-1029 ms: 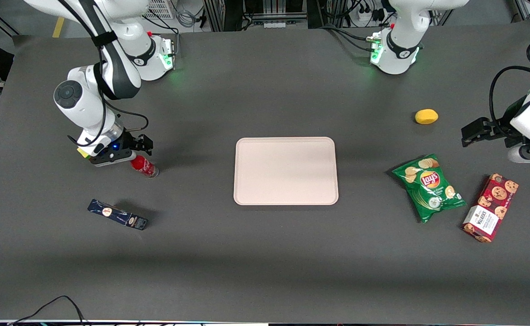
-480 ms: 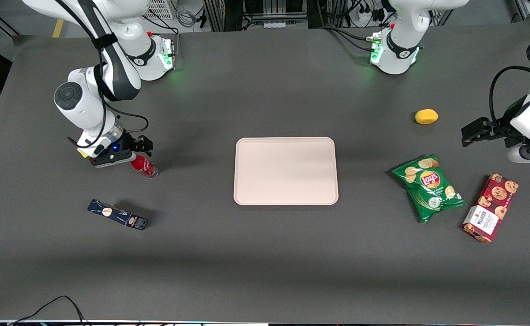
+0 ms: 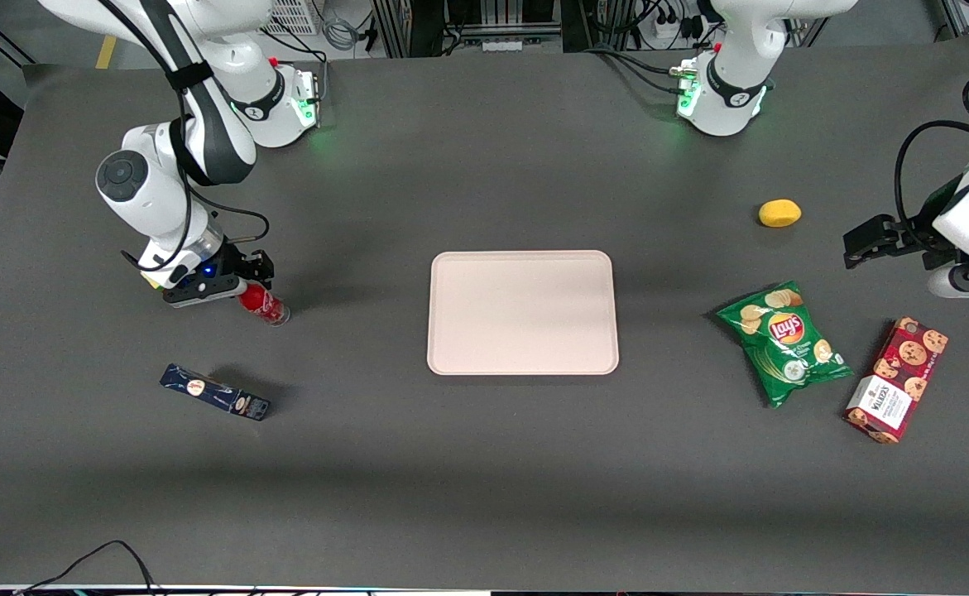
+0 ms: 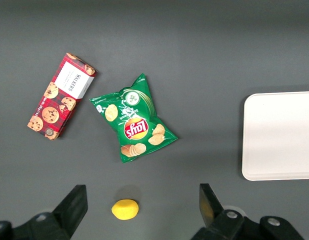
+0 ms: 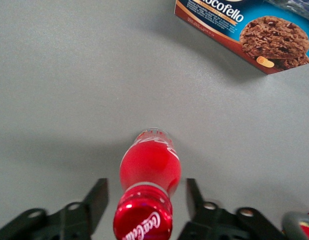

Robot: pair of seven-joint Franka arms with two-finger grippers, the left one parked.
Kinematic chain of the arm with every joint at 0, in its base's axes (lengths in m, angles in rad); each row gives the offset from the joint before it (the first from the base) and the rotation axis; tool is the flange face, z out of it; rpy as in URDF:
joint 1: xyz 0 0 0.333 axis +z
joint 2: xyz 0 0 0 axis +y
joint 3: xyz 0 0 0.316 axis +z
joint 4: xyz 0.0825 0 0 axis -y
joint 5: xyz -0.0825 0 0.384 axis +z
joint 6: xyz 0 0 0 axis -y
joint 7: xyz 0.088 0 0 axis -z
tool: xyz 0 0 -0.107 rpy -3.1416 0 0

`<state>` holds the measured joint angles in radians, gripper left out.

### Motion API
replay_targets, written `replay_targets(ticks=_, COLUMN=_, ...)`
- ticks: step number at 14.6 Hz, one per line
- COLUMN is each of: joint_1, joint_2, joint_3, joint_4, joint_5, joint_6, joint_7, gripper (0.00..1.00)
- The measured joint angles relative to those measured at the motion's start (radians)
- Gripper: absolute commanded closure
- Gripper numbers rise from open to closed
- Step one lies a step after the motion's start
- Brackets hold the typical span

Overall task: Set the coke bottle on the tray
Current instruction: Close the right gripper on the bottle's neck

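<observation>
Toward my working end of the table: my gripper (image 3: 246, 281) hangs over the coke bottle (image 3: 264, 305), well apart from the tray (image 3: 522, 312)
My gripper: spread apart, one finger (image 5: 98, 196) on each side of the bottle's neck, a gap showing between each finger and the red plastic; nothing is clamped
Coke bottle: standing upright on the dark table (image 3: 484, 463), red cap (image 5: 143, 220) just under my wrist camera, clear base (image 5: 154, 134) on the mat; in the front view its cap sits right at my fingertips
Tray: pale pinkish-beige, flat on the table around the middle, nothing on it; its rounded corner also shows in the left wrist view (image 4: 279, 135)
Dark blue box (image 3: 215, 392): lying flat, nearer the front camera than the bottle and apart from it; my wrist camera catches a corner of a box (image 5: 244, 30) with a chocolate cookie picture
Toward the parked arm's end: green chips bag (image 3: 784, 341), with a red cookie box (image 3: 896, 379) just beside it
Lemon (image 3: 779, 213): small and yellow, farther from the front camera than the chips bag, resting alone on the mat
</observation>
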<state>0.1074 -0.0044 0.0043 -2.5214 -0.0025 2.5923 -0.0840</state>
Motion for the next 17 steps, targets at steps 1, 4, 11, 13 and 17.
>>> replay_targets(ticks=1, joint_1=0.000, joint_2=0.000, joint_3=0.000, joint_4=0.000, joint_5=0.000, joint_6=0.000, joint_7=-0.001, gripper=0.79)
replay_targets(ticks=4, joint_1=0.000, joint_2=0.001, joint_3=-0.001, joint_4=0.003, joint_5=0.000, joint_6=0.000, joint_7=-0.001, gripper=1.00)
replay_targets(ticks=11, joint_1=0.000, joint_2=0.001, joint_3=-0.003, joint_4=0.057, joint_5=0.000, joint_6=-0.093, joint_7=-0.009, gripper=1.00)
replay_targets(ticks=13, joint_1=0.000, joint_2=-0.001, joint_3=-0.005, joint_4=0.157, joint_5=0.024, joint_6=-0.259, joint_7=-0.010, gripper=1.00)
replay_targets(ticks=17, joint_1=0.000, joint_2=-0.018, joint_3=-0.007, joint_4=0.329, joint_5=0.040, joint_6=-0.441, joint_7=-0.015, gripper=1.00)
